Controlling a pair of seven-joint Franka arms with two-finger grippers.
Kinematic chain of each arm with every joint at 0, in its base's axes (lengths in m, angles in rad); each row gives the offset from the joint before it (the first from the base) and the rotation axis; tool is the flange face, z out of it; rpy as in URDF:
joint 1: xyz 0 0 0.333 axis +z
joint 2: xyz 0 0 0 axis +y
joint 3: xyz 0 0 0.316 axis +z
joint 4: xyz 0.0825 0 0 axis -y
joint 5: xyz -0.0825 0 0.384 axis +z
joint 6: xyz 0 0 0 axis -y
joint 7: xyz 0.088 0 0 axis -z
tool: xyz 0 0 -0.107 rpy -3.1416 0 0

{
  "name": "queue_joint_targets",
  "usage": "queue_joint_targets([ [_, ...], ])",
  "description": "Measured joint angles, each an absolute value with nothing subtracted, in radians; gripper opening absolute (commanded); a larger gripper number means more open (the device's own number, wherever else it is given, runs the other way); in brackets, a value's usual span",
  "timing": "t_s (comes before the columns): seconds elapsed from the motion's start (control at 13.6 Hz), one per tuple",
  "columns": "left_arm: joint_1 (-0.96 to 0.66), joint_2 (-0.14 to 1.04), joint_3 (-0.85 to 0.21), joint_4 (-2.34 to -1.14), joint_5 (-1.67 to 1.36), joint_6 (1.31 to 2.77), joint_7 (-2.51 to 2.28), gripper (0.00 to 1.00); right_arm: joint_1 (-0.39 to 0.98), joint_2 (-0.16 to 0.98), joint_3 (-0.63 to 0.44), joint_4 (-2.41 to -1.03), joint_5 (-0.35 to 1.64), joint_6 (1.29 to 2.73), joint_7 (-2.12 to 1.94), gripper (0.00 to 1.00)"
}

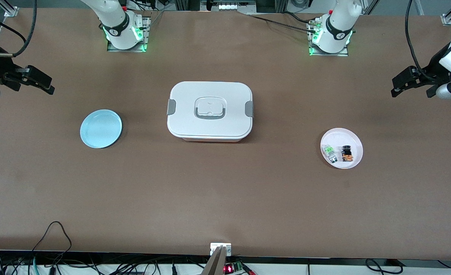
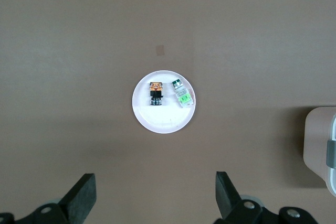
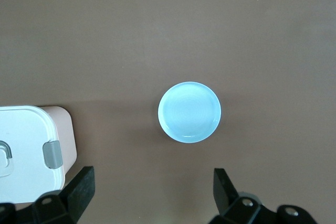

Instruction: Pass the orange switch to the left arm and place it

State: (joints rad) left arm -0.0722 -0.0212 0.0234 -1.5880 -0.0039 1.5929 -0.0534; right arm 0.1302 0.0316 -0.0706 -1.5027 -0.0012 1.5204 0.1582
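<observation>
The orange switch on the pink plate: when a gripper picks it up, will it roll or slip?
The orange switch looks tiny and probably light. Its black cylindrical end may roll if nudged on the pink plate. It likely stays rigid, though such a small grip could slip.

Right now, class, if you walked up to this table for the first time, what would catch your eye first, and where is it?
The large white box with grey clips dominates the middle of the table. Toward the left arm's end sits a pink plate holding the orange switch beside a small green-and-clear component; toward the right arm's end lies a bare blue plate. The left gripper and right gripper wait open, raised at their ends.
</observation>
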Motion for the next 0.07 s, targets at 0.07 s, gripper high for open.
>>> queue_joint_targets([
  [0.07,-0.072,-0.021,0.024,-1.589,-0.004,1.593,-0.053,1.0,0.131,0.032,-0.07,-1.503,-0.001,1.52,0.158,1.0],
])
